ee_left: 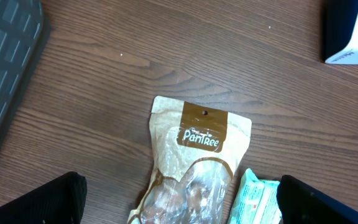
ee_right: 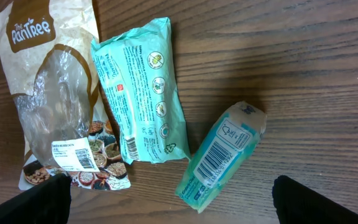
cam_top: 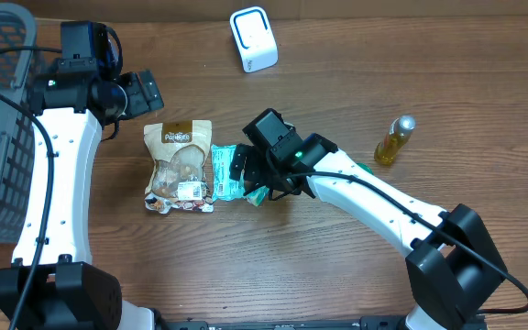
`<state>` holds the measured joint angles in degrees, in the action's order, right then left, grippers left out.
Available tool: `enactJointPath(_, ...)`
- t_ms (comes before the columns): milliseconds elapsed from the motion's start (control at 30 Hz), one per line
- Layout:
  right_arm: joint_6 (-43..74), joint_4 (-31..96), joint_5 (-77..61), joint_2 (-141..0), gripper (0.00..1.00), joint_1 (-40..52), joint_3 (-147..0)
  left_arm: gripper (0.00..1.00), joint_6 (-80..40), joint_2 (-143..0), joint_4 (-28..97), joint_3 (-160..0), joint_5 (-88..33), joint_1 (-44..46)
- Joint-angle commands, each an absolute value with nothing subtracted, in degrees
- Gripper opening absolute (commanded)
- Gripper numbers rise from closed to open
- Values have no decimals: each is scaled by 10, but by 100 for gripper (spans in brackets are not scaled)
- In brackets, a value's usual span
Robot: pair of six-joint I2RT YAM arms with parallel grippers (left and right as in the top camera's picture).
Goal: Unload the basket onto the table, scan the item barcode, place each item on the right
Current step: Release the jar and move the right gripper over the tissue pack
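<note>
Three packets lie together: the Pantree pouch [ee_right: 48,93], a teal soft pack [ee_right: 145,93] touching the pouch on its right-arm side, and a small teal sachet [ee_right: 219,155] just beyond that pack, barcode face up. I take the sachet as the scan item. It is probably light, crinkly film, soft and a bit slippery, so pinch it across the narrow width at mid-body, off the bars. The right gripper [ee_right: 169,193] hovers over the pack and sachet, spread wide and empty. The left gripper [ee_left: 182,193] is over the pouch, equally wide, holding nothing. The white scanner [cam_top: 253,38] stands well beyond the pouch's top.
</note>
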<state>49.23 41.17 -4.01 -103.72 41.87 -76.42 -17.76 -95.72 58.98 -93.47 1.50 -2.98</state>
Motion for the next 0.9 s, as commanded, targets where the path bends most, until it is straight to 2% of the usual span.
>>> enactJointPath(0, 490, 420, -28, -1030, 98, 398, -762, 100, -173, -956, 589, -940, 17, -26)
enactJointPath(100, 491, 446, -27, -1030, 92, 384, -762, 100, -173, -956, 589, -940, 17, -26)
enactJointPath(233, 491, 458, -28, -1030, 79, 380, -762, 100, -173, -956, 589, -940, 17, -26)
enactJointPath(867, 495, 456, -28, -1030, 79, 383, -762, 100, -173, -956, 589, -940, 17, -26)
